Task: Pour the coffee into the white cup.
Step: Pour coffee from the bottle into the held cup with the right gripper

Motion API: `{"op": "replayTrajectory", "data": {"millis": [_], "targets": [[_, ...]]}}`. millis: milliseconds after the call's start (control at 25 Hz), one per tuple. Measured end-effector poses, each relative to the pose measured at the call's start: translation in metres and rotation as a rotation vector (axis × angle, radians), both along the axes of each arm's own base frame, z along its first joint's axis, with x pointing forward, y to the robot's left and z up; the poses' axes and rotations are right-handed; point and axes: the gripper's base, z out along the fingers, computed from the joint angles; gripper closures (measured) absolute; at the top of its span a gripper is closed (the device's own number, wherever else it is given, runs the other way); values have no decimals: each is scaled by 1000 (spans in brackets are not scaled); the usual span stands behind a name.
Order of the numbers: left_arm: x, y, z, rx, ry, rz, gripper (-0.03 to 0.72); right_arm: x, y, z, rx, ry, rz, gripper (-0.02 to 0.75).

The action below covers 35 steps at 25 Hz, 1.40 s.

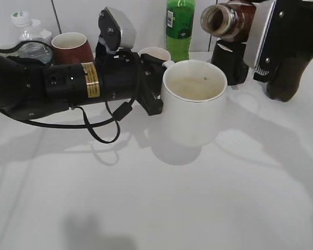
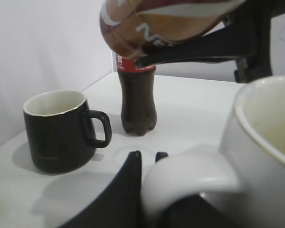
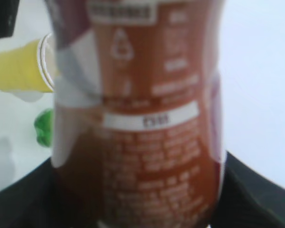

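The white cup [image 1: 194, 104] is held up over mid-table, a pale residue in its bottom. My left gripper [image 1: 155, 88] reaches in from the left and is shut on the cup's handle [image 2: 190, 183]; its fingertips [image 2: 149, 154] flank the handle next to the cup wall [image 2: 266, 142]. My right gripper [image 1: 258, 34] is shut on the coffee bottle [image 1: 227, 20], held tipped on its side above and behind the cup's right rim, open mouth facing left. The bottle fills the right wrist view [image 3: 137, 118], between the jaws [image 3: 137, 199]. It also shows overhead in the left wrist view [image 2: 156, 23].
A black mug [image 2: 59, 128] and a dark cola bottle [image 2: 137, 95] stand behind the cup, under the coffee bottle. A green soda bottle [image 1: 180, 26], a brown cup [image 1: 73, 47], a clear water bottle [image 1: 28, 36] and a small yellow cup [image 3: 19, 66] line the back.
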Motion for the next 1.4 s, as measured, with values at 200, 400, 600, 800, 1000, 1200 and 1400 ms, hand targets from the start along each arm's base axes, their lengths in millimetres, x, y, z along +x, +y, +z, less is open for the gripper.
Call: {"op": "replayTrajectory", "data": {"millis": [200,400,600,800,1000,1200,1400], "targets": [[0,0,0,4,-2,-5,637,0,0,0,-72,-70,17,202],[-3,-1,-2,24,-13,-31,637,0,0,0,-114,-111,26,202],[-3,-1,-2,34,-18,-43,637,0,0,0,-146,-143,34,202],[-3,-1,-2,33,-17,-43,637,0,0,0,-177,-174,41,202],[-3,-1,-2,33,-17,-43,637,0,0,0,-201,-197,47,202],[-3,-1,-2,33,-17,-43,637,0,0,0,-210,-206,49,202],[-4,-1,-2,25,-20,-48,637,0,0,0,-211,-207,49,202]]}}
